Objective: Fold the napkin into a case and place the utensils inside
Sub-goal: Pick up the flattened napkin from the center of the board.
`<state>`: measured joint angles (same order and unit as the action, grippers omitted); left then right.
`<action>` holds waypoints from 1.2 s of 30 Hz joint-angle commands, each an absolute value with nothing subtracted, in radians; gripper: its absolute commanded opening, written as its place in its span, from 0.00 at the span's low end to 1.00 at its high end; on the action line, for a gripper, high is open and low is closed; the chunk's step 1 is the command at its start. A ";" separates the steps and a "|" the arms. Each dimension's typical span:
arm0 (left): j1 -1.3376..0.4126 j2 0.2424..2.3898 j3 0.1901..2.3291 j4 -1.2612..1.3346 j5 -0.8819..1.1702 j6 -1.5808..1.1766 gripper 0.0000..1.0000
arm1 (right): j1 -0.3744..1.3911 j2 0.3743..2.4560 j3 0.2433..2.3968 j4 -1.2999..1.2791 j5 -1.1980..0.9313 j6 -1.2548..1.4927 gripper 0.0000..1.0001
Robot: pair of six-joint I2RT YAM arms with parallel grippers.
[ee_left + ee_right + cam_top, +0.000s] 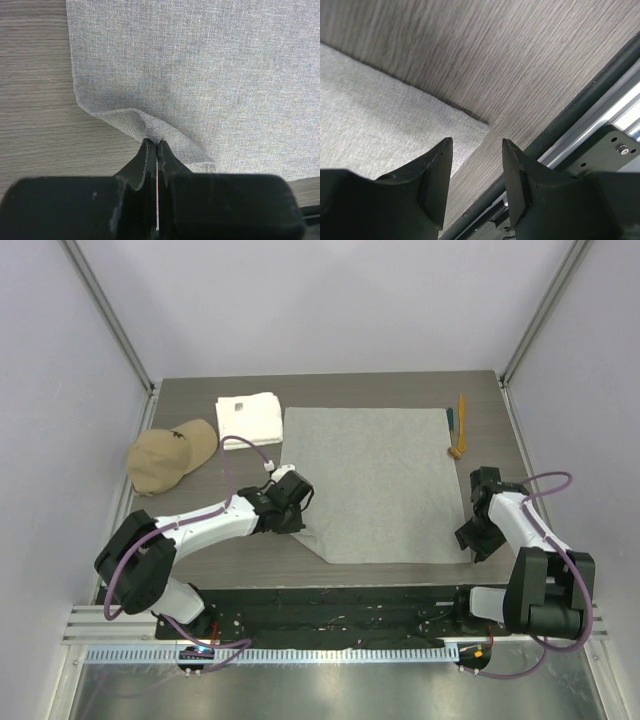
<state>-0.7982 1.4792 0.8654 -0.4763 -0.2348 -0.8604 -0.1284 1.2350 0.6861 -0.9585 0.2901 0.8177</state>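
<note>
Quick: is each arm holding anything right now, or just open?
Left end effector: closed, pinching the edge of the napkin.
Right end effector: open, holding nothing.

The top view looks steeply down from high at 6 o'clock toward 12 o'clock, over the whole table [400,385]. Each wrist view sits very near the table, sharing with it a corner of the napkin [370,480]: left wrist at 7 o'clock, right wrist at 5 o'clock.
</note>
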 commanded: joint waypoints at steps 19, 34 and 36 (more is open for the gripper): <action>-0.796 1.376 0.874 -0.522 -0.318 -0.842 0.00 | -0.133 1.329 0.610 -0.767 0.313 0.891 0.29; -0.798 1.281 0.891 -0.549 -0.328 -0.835 0.00 | -0.133 1.045 0.647 -0.824 0.268 0.790 0.01; -0.798 1.269 0.894 -0.551 -0.336 -0.828 0.00 | -0.133 1.019 0.641 -0.789 0.229 0.773 0.01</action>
